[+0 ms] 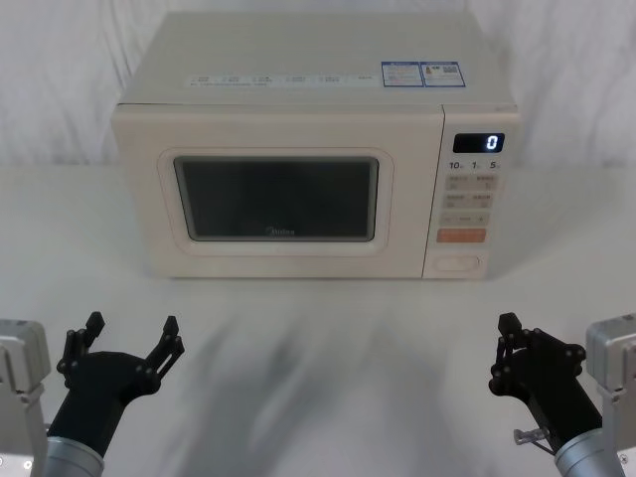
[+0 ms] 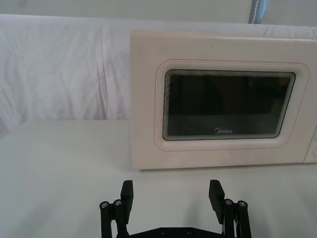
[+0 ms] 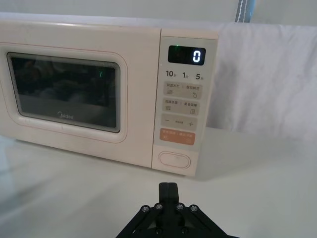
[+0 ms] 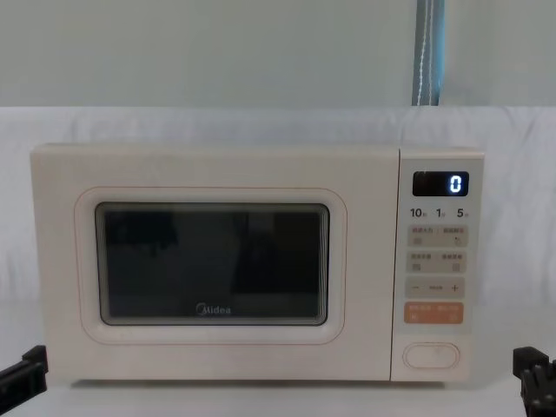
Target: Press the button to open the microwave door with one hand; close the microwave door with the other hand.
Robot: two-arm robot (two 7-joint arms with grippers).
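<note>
Matt cream microwave (image 1: 298,119), glossy glass.

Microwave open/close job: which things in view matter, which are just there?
Job:
button, bottom of the panel
microwave door, shut
microwave
left gripper, open, near table edge
right gripper, shut, near table edge

Just there:
orange key
display reading 0
white table

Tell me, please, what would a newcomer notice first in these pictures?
The cream microwave dominates the middle of the table, its door shut and a glowing "0" on the display at upper right. Near the table's front edge, the left tool waits open and the right tool shut.
</note>
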